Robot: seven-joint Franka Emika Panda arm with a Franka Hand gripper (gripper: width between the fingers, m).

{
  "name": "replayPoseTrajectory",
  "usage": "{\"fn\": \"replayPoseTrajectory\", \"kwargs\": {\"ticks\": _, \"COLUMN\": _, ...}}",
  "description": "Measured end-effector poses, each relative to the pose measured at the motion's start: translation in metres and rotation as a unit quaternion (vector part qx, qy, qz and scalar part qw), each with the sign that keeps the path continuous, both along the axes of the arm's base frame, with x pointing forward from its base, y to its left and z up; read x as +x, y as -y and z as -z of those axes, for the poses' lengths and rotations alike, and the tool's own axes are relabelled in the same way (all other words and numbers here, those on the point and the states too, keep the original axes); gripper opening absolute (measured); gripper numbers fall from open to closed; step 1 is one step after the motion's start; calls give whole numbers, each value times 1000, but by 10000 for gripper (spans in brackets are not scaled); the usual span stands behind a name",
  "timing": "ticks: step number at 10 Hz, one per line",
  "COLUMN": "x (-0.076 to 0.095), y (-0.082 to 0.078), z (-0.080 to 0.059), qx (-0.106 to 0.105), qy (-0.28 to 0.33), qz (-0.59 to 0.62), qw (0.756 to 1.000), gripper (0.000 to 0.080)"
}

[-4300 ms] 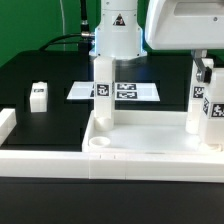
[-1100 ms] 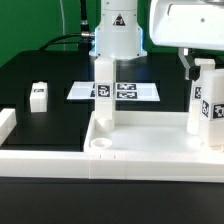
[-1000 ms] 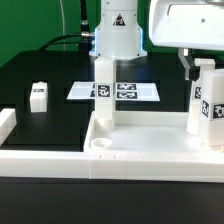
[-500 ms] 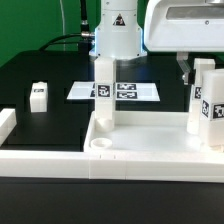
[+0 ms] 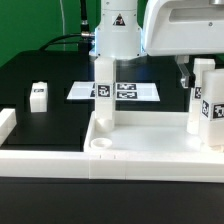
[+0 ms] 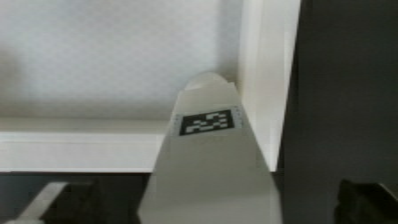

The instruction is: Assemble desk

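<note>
Dipping slightly over the last second, the gripper (image 5: pixel 200 75) holds its jaws spread clear of the upright leg (image 5: pixel 199 110) by the counter's near edge. That leg looks seated in the tabletop (image 5: pixel 150 152).

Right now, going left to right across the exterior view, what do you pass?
border rail → loose leg → middle upright leg → far-right upright leg. The marker board and tabletop overlap these, so they are left out.
</note>
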State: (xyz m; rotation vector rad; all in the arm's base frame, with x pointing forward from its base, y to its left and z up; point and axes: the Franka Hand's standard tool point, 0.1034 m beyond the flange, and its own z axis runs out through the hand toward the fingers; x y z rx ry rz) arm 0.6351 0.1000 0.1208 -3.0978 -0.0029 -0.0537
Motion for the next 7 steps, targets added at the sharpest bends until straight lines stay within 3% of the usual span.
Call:
{"fn": "replayPoseTrajectory", "kwargs": {"ticks": 3, "x": 0, "y": 0, "z": 0, "qx": 0, "qy": 0, "qz": 0, "qw": 1000, "gripper": 288}}
{"fn": "replayPoseTrajectory", "kwargs": {"ticks": 7, "x": 0, "y": 0, "z": 0, "qx": 2, "qy": -1, "qz": 30, "qw": 1000, "gripper": 288}}
